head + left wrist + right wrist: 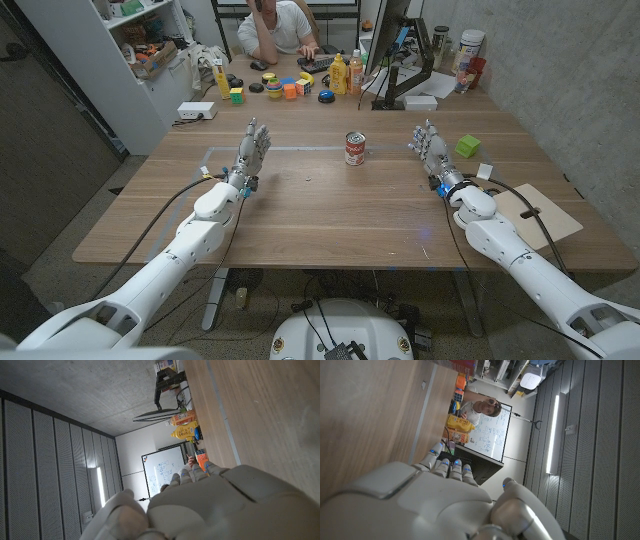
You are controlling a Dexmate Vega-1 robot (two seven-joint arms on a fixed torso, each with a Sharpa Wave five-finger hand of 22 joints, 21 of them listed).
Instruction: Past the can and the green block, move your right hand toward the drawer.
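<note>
A red-and-white can (355, 148) stands upright at the middle of the wooden table (330, 215). A green block (467, 146) lies to its right, near the table's right side. My right hand (432, 150) is raised between the can and the block, fingers apart and holding nothing, and its back fills the lower part of the right wrist view (445, 505). My left hand (250, 150) is raised left of the can, fingers apart and holding nothing, with its back in the left wrist view (200, 505). I see no drawer.
A person (280, 25) sits behind the far edge among yellow bottles (340, 75), coloured toys (285, 88) and a monitor stand (405, 65). A small white piece (484, 171) and a tan board (540, 215) lie right of my right arm. A white box (197, 110) sits far left.
</note>
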